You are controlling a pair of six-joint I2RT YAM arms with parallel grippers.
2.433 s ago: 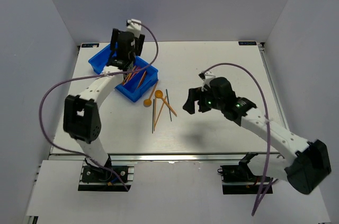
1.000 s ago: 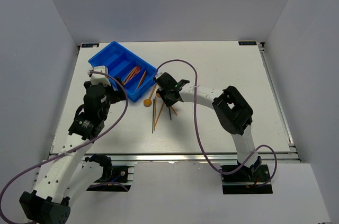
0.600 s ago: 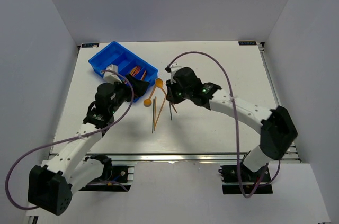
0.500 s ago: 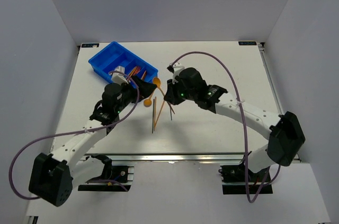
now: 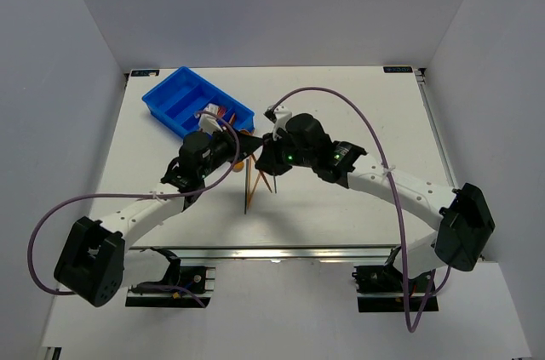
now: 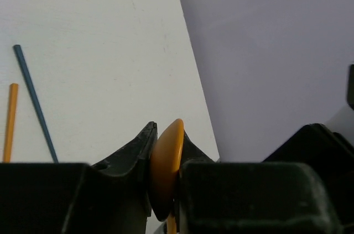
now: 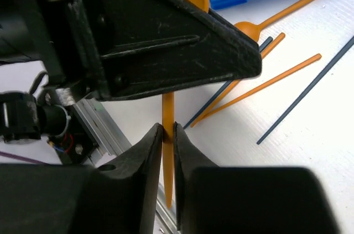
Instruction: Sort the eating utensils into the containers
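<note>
Orange plastic spoon is hanging between both grippers, held clear of the table, just off the tray's near-right corner. Left gripper is clamping the round bowl edge-on, jaws almost closed, with black fingers pressing on both smooth faces. Right gripper is pinching the thin flat handle lower down. Its jaws are closed to a sliver on it, and the handle tip is poking out below the fingers. Both are gripping the same spoon at once, and their fingertips are nearly meeting in the top view.

Blue tray is sitting at the far left of the white table, turned at an angle. It's glossy moulded plastic, with straight dividers making long parallel slots. A few orange and red pieces are lying at its right end; can't tell which slot.

Loose utensils are lying on the faintly ribbed table surface below the grippers:
- second spoon, orange, is lying flat with a round bowl and a long tapering handle running toward the tray
- orange sticks, thin and straight, are lying at a shallow angle to each other
- dark sticks, blue-grey and equally thin, are lying one out to the side and one partly hidden behind the left gripper's black body
</note>
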